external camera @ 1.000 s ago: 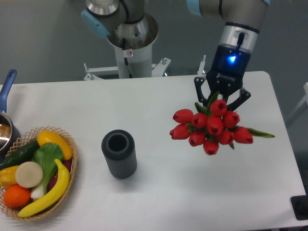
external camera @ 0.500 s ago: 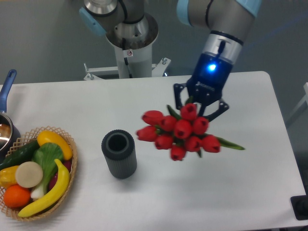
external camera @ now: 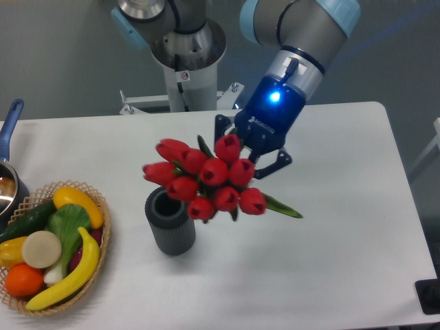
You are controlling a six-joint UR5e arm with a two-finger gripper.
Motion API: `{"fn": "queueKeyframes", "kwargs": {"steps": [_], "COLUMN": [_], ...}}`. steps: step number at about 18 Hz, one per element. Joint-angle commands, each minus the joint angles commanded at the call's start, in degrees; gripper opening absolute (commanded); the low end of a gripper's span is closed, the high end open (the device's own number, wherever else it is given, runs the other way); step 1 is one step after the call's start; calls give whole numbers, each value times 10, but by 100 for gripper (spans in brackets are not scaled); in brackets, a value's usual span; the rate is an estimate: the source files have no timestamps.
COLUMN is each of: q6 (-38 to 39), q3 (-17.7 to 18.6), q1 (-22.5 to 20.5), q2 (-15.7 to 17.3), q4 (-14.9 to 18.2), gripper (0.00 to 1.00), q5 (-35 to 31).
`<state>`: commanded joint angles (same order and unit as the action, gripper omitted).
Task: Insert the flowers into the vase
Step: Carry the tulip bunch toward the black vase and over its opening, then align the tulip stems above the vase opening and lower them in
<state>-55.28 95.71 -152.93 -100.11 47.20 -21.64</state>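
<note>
The flowers (external camera: 206, 175) are a tight bunch of red tulips with green leaves, held in the air above the table. My gripper (external camera: 249, 150) is shut on the bunch from behind, its dark fingers (external camera: 276, 162) showing on either side of the blooms. The stems are hidden behind the heads. The vase (external camera: 169, 220) is a dark grey ribbed cylinder standing upright on the white table. The left blooms hang over the upper right part of its round mouth, just above it.
A woven basket (external camera: 100, 240) of fruit and vegetables sits at the left front. A blue-handled pot (external camera: 12, 117) stands at the far left edge. The arm's base column (external camera: 185, 62) rises behind the table's back edge.
My gripper has carried the flowers leftward from the right side of the table until the bunch overlaps the vase's mouth. The vase and basket have not moved.
</note>
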Motion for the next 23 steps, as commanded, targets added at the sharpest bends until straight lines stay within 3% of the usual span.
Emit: {"fn": "queueKeyframes", "kwargs": {"steps": [4, 7, 11, 19, 23], "q6": [-43, -47, -56, -69, -72], "q3": [5, 11, 39, 53, 60], "q1": [10, 15, 26, 41, 42], "q2": [-18, -14, -7, -15, -34], "q4": [0, 0, 0, 0, 0], "gripper": [30, 30, 30, 30, 30], "q5": [69, 90, 103, 125, 127]}}
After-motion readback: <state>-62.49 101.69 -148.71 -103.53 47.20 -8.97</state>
